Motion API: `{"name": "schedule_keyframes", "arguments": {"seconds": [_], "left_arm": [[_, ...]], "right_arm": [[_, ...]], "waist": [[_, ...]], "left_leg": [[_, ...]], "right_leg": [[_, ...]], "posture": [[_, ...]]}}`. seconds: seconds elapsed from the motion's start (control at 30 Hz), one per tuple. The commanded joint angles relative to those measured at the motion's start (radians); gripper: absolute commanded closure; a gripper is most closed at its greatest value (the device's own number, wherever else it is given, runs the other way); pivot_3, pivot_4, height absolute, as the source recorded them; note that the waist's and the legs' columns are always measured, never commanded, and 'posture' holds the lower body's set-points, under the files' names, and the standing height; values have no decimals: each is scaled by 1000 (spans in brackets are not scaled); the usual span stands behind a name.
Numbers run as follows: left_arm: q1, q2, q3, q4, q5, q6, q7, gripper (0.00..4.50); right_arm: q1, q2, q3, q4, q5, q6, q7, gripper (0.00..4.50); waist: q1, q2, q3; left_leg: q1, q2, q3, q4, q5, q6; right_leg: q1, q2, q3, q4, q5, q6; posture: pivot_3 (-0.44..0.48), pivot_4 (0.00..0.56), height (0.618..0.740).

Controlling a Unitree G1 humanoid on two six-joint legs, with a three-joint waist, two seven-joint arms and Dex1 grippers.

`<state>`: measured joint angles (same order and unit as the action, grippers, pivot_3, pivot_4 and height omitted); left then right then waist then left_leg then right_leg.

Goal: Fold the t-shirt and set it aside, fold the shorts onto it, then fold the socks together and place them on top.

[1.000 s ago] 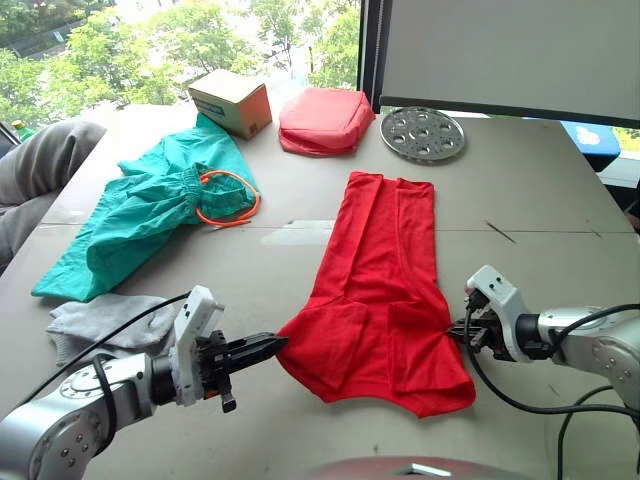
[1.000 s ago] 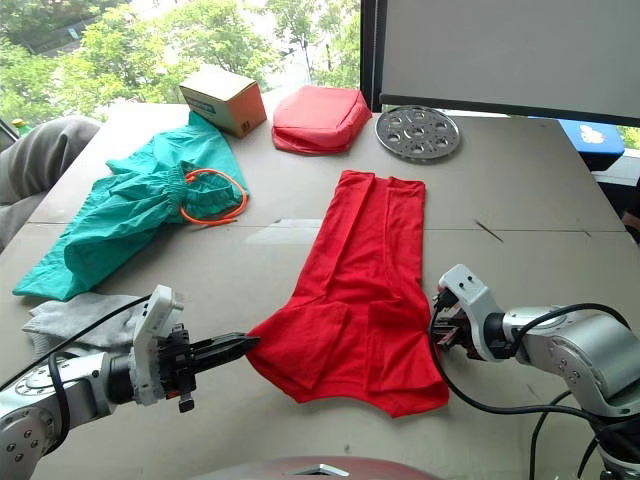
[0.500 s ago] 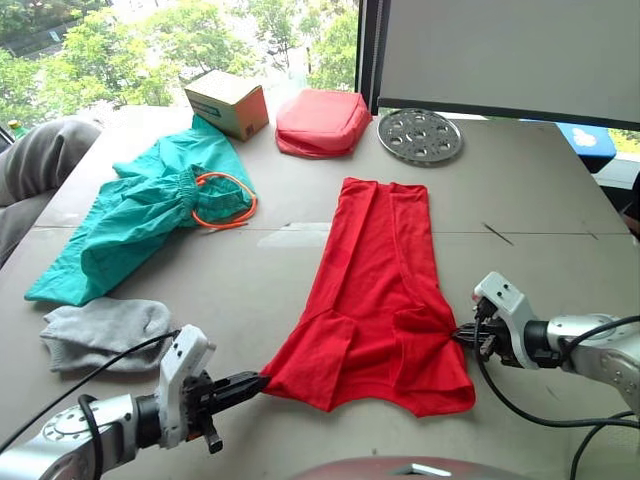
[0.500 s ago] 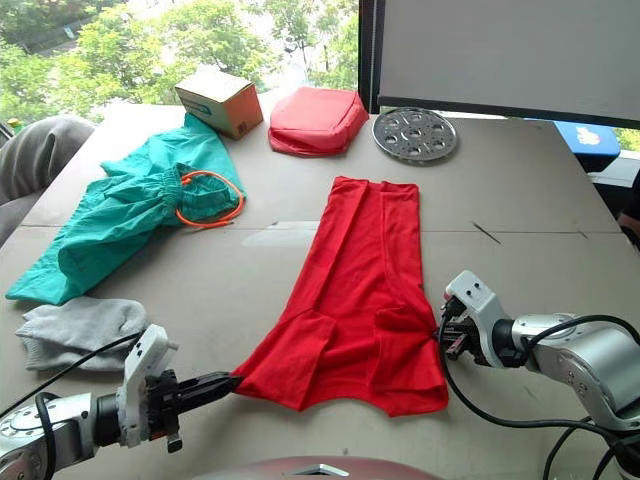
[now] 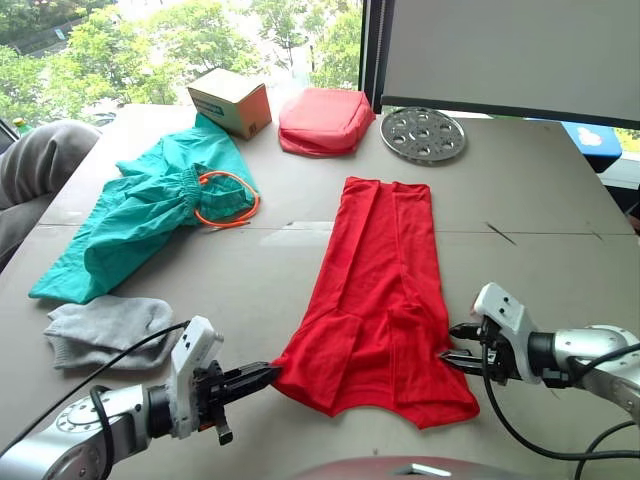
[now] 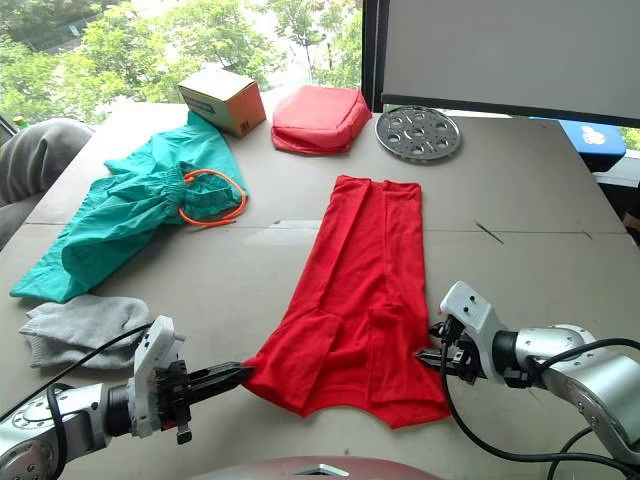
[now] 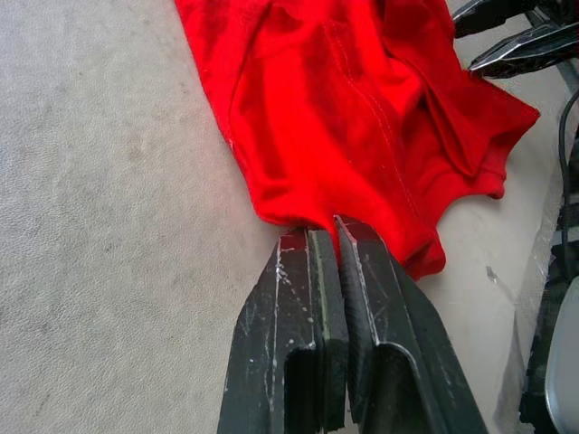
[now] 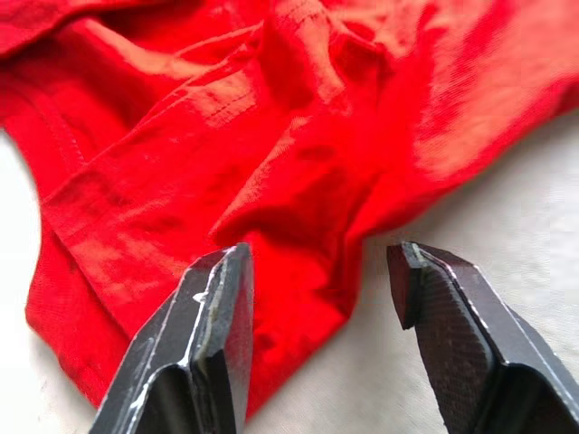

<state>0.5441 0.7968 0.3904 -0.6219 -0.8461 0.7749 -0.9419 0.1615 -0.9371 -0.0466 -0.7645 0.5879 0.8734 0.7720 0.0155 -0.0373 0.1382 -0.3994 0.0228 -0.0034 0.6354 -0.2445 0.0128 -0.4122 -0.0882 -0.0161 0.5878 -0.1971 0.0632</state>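
In the left eye view, the t-shirt (image 5: 378,300) lies lengthwise on the bench (image 5: 540,190). The right gripper (image 5: 452,343), clamped on its hem a moment ago, is now apart.

In the left wrist view, the left gripper (image 7: 324,237) is together, pinching the shirt's corner. The fold cannot begin until the right side regrasps.
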Motion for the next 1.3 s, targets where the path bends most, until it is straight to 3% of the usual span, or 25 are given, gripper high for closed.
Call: {"name": "schedule_keyframes", "arguments": {"seconds": [0.03,0.07,0.17,0.2,0.43,0.53,0.87,1.3], "left_arm": [[26,32,53,9,67,-129,-108,2521],[30,42,53,28,117,-189,-133,2063],[13,73,34,124,290,-440,-236,868],[-2,79,21,157,332,-515,-264,670],[-140,70,-95,436,579,-1055,-357,670],[-207,65,-140,521,616,-1201,-364,670],[-322,54,-267,624,628,-1436,-367,670],[-395,16,-392,690,672,-1615,-270,670]], "right_arm": [[103,-64,-28,-33,-130,-259,113,263],[133,-78,-34,-21,-187,-339,123,0],[248,-111,-85,53,-333,-598,181,0],[284,-114,-107,83,-373,-690,198,0],[391,-69,-185,266,-630,-1259,152,0],[432,-64,-196,309,-653,-1375,161,0],[525,-27,-287,333,-744,-1500,127,0],[548,61,-223,278,-808,-1490,71,0]], "waist": [[-1,1,0],[-1,1,0],[-1,1,1],[-1,1,1],[1,1,1],[1,1,1],[2,-1,-1],[2,-2,-3]], "left_leg": [[1,0,0,0,0,0],[1,0,0,0,0,0],[2,-1,2,1,0,0],[2,0,3,1,0,0],[1,1,6,1,0,0],[1,2,8,1,0,0],[4,4,15,1,0,0],[6,5,17,1,2,5]], "right_leg": [[0,0,0,0,0,0],[0,0,0,0,0,0],[0,0,1,0,0,0],[0,-1,0,0,0,0],[0,-4,0,-1,0,0],[0,-3,0,0,0,0],[0,-3,1,1,0,0],[1,-1,2,3,0,0]], "posture": [[0,150,739],[0,150,739],[0,150,739],[0,150,739],[0,150,739],[0,150,739],[0,150,739],[0,150,739]]}}
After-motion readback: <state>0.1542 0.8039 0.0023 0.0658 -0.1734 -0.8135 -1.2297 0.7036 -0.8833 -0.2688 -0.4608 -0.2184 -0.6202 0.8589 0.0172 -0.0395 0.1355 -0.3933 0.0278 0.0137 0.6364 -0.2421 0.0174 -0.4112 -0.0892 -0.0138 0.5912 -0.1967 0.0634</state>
